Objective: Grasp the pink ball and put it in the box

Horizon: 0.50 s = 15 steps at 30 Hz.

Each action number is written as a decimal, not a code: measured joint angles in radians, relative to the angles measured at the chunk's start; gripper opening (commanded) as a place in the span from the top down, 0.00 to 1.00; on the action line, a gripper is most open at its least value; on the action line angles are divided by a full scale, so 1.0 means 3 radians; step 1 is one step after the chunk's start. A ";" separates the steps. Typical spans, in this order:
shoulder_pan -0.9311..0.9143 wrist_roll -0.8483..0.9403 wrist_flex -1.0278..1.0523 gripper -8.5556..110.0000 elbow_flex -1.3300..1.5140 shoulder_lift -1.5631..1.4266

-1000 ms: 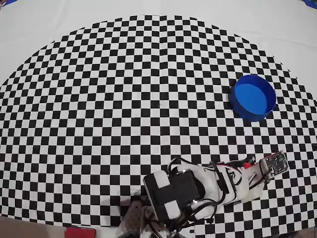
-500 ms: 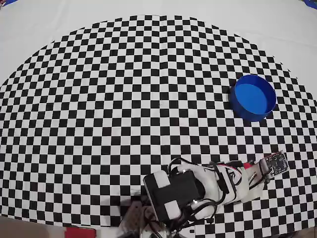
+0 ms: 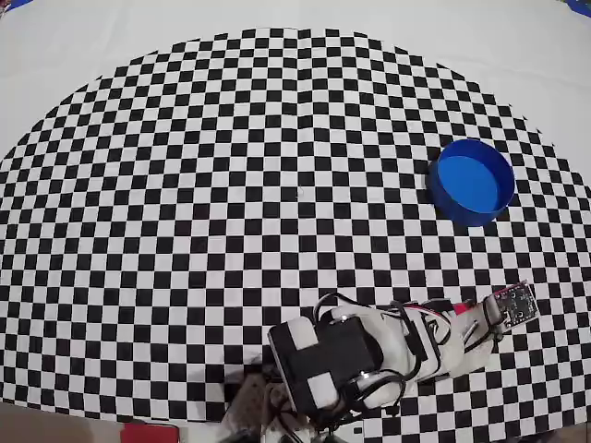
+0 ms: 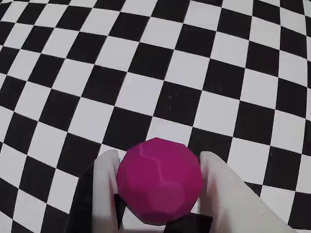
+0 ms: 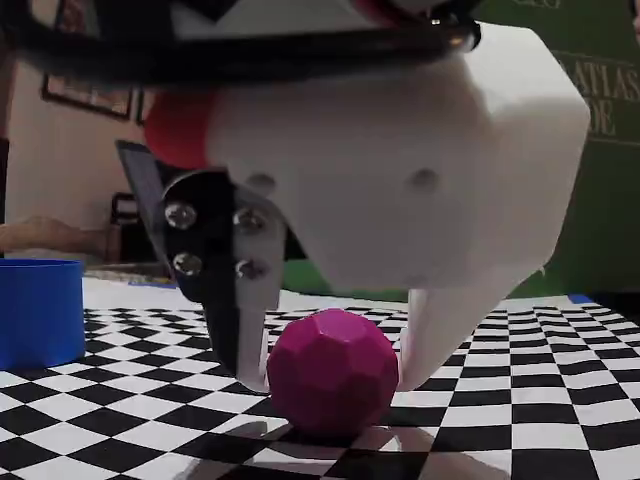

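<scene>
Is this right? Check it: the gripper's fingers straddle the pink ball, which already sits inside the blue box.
Not quite. The fingers do straddle the ball, but the fixed view shows it resting on the checkered cloth, outside the box, which stands well apart.

A black-and-white checkered surface is seen filling most of the overhead view, with plain white cloth left bare along the top edge and corners. In the fixed view, a framed picture is shown at upper left and a dark green board at right.
</scene>
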<state>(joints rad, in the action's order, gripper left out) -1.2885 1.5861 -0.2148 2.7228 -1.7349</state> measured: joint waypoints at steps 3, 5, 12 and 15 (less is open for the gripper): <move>0.0000 0.0000 -0.0005 0.93 0.0000 -0.0159; 0.0000 0.0000 -0.0005 0.93 0.0000 -0.0235; 0.0000 0.0000 -0.0005 0.93 0.0005 -0.0506; 0.0000 0.0000 -0.0005 0.93 0.0005 -0.0619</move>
<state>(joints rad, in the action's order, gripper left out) -1.2885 1.5861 -0.2163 2.7243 -1.9205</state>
